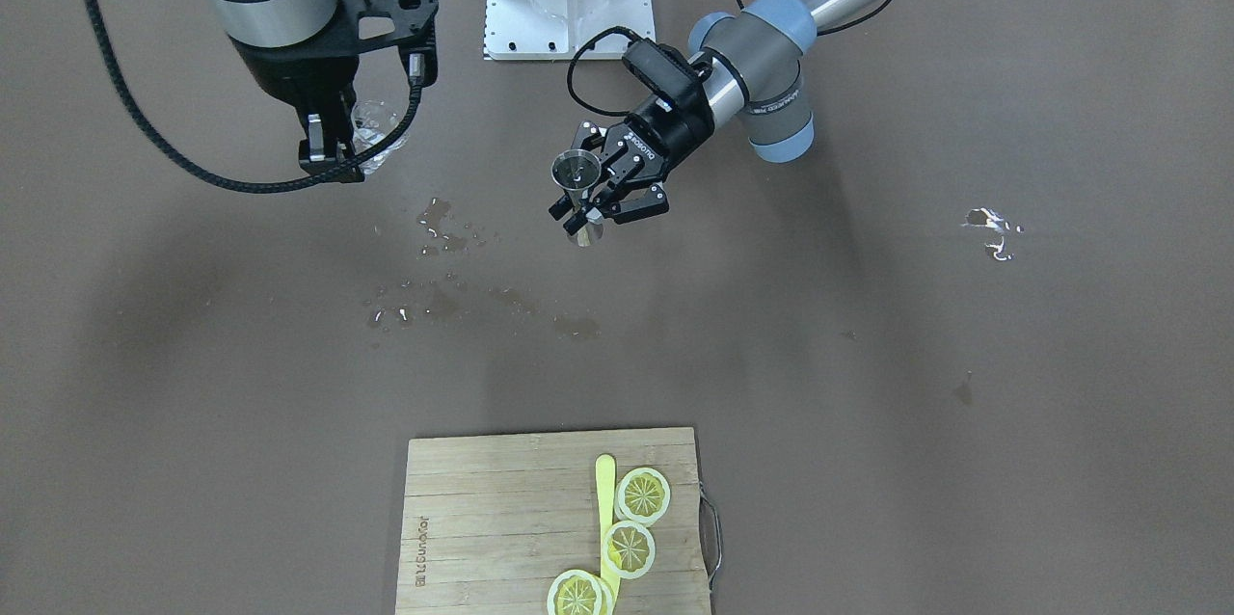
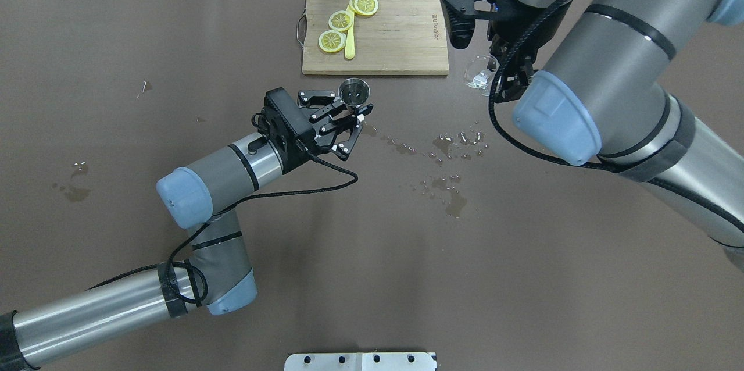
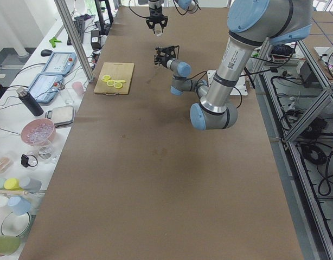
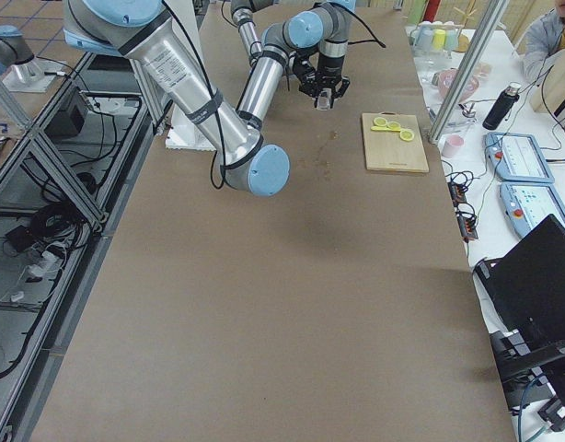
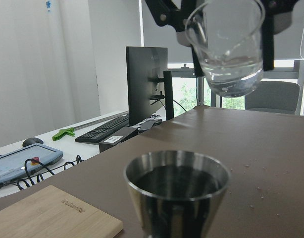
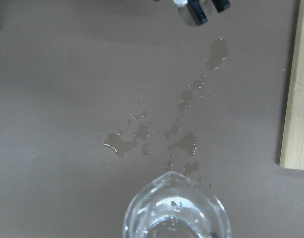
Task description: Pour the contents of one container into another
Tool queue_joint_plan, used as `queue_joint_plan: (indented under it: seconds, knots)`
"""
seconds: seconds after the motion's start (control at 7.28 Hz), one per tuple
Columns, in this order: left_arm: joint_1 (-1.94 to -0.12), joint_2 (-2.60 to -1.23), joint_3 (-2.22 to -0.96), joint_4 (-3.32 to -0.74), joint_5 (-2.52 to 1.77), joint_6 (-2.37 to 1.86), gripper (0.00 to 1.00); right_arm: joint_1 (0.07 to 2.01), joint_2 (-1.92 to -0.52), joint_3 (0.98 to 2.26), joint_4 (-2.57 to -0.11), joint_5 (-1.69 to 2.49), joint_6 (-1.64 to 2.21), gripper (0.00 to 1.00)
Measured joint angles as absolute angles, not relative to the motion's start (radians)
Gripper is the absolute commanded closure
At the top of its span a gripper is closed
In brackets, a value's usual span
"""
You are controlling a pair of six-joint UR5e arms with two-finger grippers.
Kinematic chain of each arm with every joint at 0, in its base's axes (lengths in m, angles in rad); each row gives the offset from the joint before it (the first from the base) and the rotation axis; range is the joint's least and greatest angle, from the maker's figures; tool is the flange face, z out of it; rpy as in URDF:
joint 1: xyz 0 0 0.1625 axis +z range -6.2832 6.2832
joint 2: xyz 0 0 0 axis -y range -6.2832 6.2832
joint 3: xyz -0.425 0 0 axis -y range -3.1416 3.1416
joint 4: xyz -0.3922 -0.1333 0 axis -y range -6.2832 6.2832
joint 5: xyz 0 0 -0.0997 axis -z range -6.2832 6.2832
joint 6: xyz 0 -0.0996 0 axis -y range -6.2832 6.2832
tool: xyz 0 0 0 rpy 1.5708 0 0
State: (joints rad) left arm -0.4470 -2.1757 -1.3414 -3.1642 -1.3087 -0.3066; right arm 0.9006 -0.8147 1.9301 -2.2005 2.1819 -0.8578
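My left gripper (image 2: 351, 108) is shut on a steel jigger cup (image 2: 354, 92), which is held upright above the table. In the front-facing view the jigger (image 1: 575, 171) sits between the fingers of that gripper (image 1: 590, 208). Its dark inside (image 5: 177, 182) fills the bottom of the left wrist view. My right gripper (image 1: 339, 148) is shut on a clear glass beaker (image 1: 378, 129) that hangs above the table and apart from the jigger. The beaker (image 5: 227, 47) is roughly upright with a little water in its bottom. Its spout and rim (image 6: 174, 210) show in the right wrist view.
Water puddles (image 2: 449, 180) lie on the brown table between the two grippers, and the same puddles (image 6: 142, 139) show below the beaker. A wooden cutting board (image 2: 401, 39) with lemon slices (image 2: 340, 20) and a yellow knife (image 2: 350, 45) lies just beyond the jigger.
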Motion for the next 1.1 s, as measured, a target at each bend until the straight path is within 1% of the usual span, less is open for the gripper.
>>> queue_joint_plan:
  seconds: [0.27, 0.69, 0.82, 1.1]
  knots:
    - [-0.520, -2.136, -1.338, -3.188, -1.309, -0.310, 1.00, 0.969, -0.907, 1.944, -2.104, 2.288, -0.860, 1.00]
    - [-0.632, -2.078, -1.346, -3.189, -1.320, -0.318, 1.00, 1.065, -1.089, 1.938, -1.856, 2.457, -0.863, 1.00]
    - [-0.653, -2.058, -1.347, -3.189, -1.323, -0.319, 1.00, 1.079, -1.144, 1.924, -1.761, 2.492, -0.863, 1.00]
    - [-0.688, -2.022, -1.347, -3.191, -1.329, -0.321, 1.00, 1.093, -1.211, 1.877, -1.581, 2.532, -0.850, 1.00]
